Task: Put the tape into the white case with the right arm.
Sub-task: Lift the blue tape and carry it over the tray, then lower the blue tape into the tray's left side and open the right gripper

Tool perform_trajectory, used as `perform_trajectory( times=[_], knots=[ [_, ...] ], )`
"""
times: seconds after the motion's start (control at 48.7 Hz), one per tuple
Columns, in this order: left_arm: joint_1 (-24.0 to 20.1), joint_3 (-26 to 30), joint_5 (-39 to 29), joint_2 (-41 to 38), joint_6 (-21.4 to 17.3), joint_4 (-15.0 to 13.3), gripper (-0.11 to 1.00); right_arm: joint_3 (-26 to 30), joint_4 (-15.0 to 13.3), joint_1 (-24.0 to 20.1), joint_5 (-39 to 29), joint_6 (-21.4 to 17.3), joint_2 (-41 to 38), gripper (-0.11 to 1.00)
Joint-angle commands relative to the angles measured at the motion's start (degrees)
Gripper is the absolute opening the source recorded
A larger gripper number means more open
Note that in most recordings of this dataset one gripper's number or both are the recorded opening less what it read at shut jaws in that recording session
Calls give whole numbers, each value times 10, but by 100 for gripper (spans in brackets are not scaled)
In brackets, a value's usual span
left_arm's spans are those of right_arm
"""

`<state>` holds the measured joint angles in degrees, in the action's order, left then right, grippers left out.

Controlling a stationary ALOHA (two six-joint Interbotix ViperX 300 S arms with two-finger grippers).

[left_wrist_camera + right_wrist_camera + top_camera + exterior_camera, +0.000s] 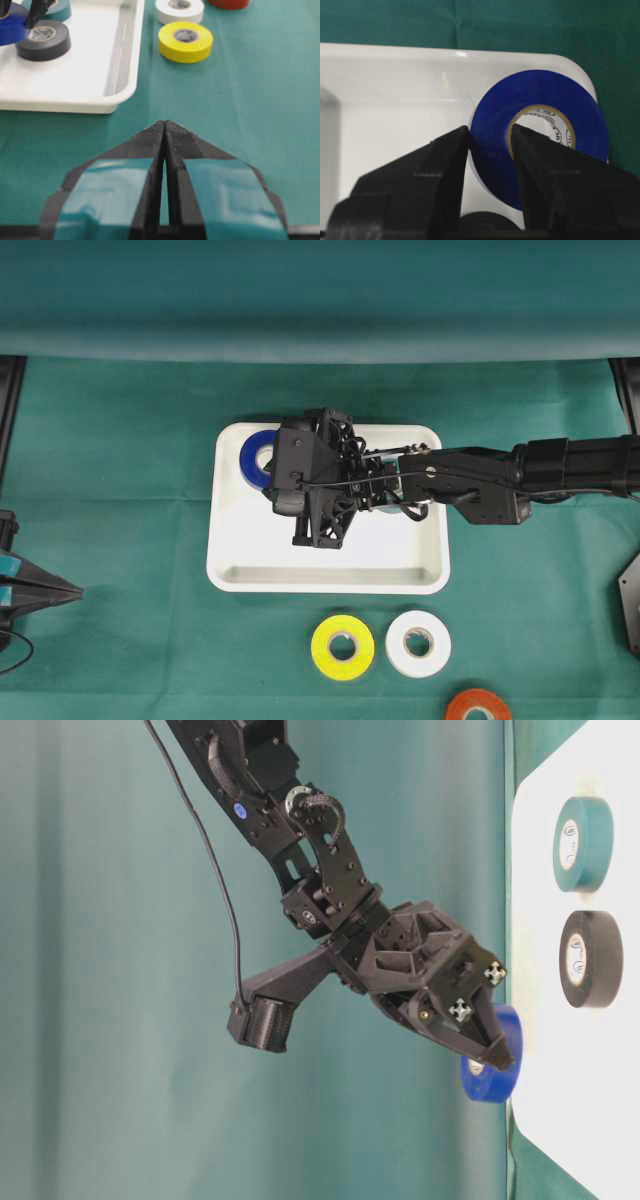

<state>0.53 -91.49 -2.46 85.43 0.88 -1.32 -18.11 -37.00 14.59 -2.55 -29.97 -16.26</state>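
The blue tape [540, 145] is a shiny round roll with a pale ring inside its hole. It is pinched through one side by the right gripper [490, 137], one finger outside and one in the hole. It is held over a corner of the white case [230, 575]. A black roll [590, 959] and a teal roll [582, 843] lie in the case beyond the gripper. The left gripper [164, 131] is pressed together, well apart from the case.

The right arm [480, 480] lies across the white case [328, 580], covering its far half; the blue tape [256, 458] fills the far left corner. The near half is bare. Beyond the near rim stand yellow tape [342, 647], white tape [418, 643] and orange tape [477, 706].
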Motion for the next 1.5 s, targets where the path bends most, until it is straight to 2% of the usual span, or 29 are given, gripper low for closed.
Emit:
perform_trajectory(
  times=[0.0,0.226,0.328,0.472,0.513,0.78,0.903,1.478],
  knots=[
    [0,8,4,-11,0,0,0,7,-2,-1,11,0,8,0],
    [0,8,4,-11,0,0,0,8,-2,-1,12,-2,7,3],
    [0,8,4,-11,0,-1,0,8,-2,-1,12,-4,7,24],
    [0,8,4,-11,0,0,0,8,-2,-1,11,-4,7,68],
    [0,8,4,-10,0,-1,0,9,-2,-1,11,-4,6,77],
    [0,8,4,-11,0,0,0,5,-2,-1,4,-4,11,74],
    [0,8,4,-11,0,0,0,-13,-2,-1,-16,-4,31,74],
    [-1,8,4,-11,0,0,0,-194,-2,0,-23,-6,171,74]
  ],
)
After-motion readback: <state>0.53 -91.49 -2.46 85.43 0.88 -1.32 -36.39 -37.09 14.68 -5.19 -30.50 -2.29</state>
